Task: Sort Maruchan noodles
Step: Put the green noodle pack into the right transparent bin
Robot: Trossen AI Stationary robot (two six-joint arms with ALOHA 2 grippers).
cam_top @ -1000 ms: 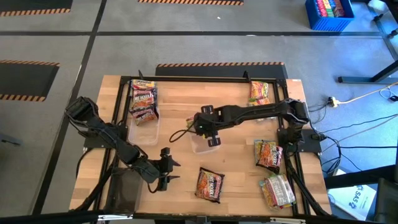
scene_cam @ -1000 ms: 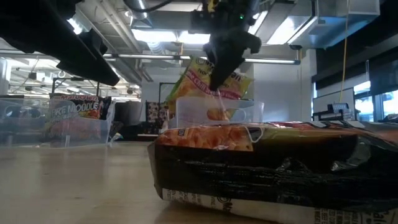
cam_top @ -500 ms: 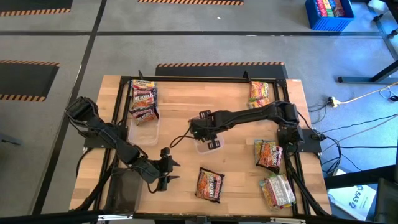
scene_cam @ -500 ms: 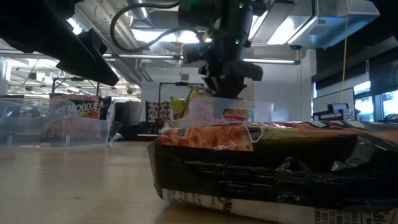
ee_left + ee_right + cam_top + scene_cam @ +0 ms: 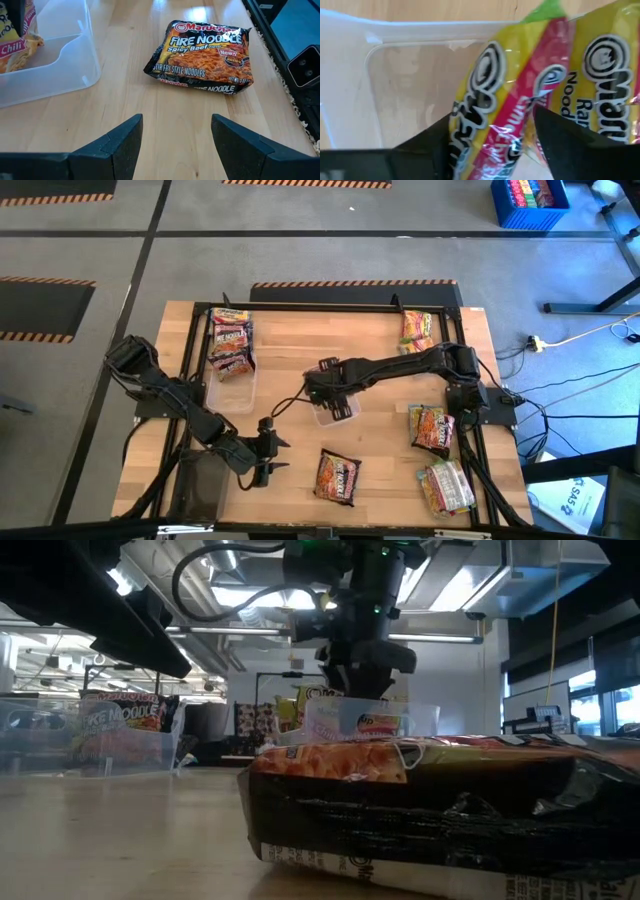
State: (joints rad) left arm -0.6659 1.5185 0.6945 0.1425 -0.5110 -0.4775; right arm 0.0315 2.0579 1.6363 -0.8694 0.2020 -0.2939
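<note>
The right pincer (image 5: 490,137), fingers apart, has a yellow packet (image 5: 545,90) lying in the clear tray (image 5: 410,75).

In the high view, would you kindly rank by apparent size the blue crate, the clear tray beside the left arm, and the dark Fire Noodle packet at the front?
1. Clear tray
2. Blue crate, partly cropped, so unsure
3. Fire Noodle packet

High view: the whole pale wooden table (image 5: 370,350) is seen from straight above. Low view: set at tabletop level, very near a dark maroon crinkly Fire Noodle packet (image 5: 430,810), also seen by the left wrist view (image 5: 200,57). Right wrist view: pressed close over a clear plastic rectangular tray (image 5: 410,85).
</note>
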